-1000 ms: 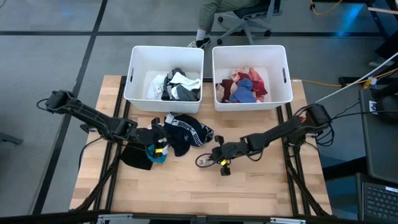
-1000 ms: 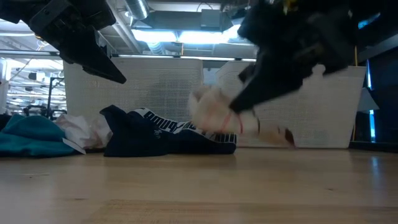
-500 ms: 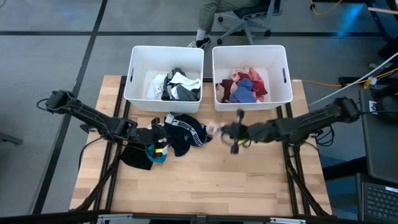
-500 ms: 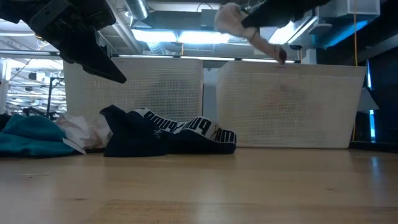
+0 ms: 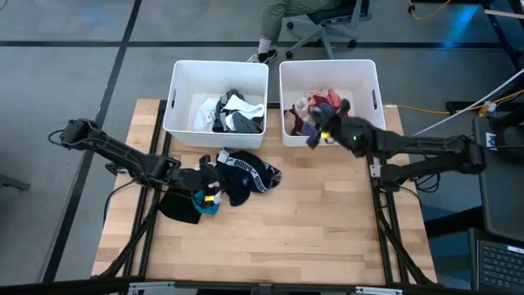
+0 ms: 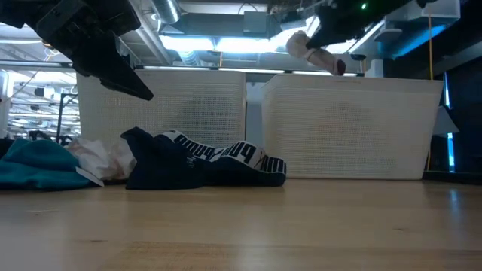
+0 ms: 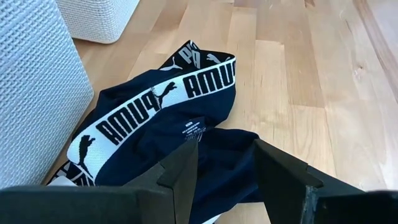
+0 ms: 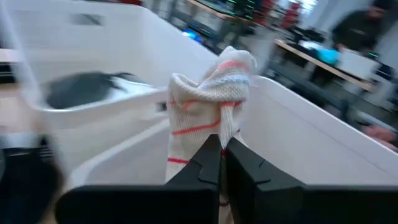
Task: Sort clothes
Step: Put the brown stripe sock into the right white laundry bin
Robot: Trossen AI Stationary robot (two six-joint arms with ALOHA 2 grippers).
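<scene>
While the striped sock point(image 8: 211, 102) is being gripped by the right hand point(image 8: 221, 151) above the upper-right bin point(image 5: 370, 90), release should be delayed until centred.

Two white bins stand side by side at the table's far edge: the left bin point(image 5: 184, 78) and the right bin point(image 5: 364, 78). Two dark arms are in view, each with one gripper: the left gripper point(image 5: 211, 184) and the right gripper point(image 5: 321, 131). One striped white sock point(image 8: 211, 106) hangs in the right gripper's closed fingers. On the table lie one navy garment with a white band point(image 5: 250, 172), one teal cloth point(image 5: 206, 206) and one black piece point(image 5: 176, 206). The heaps inside the bins cannot be counted.
</scene>
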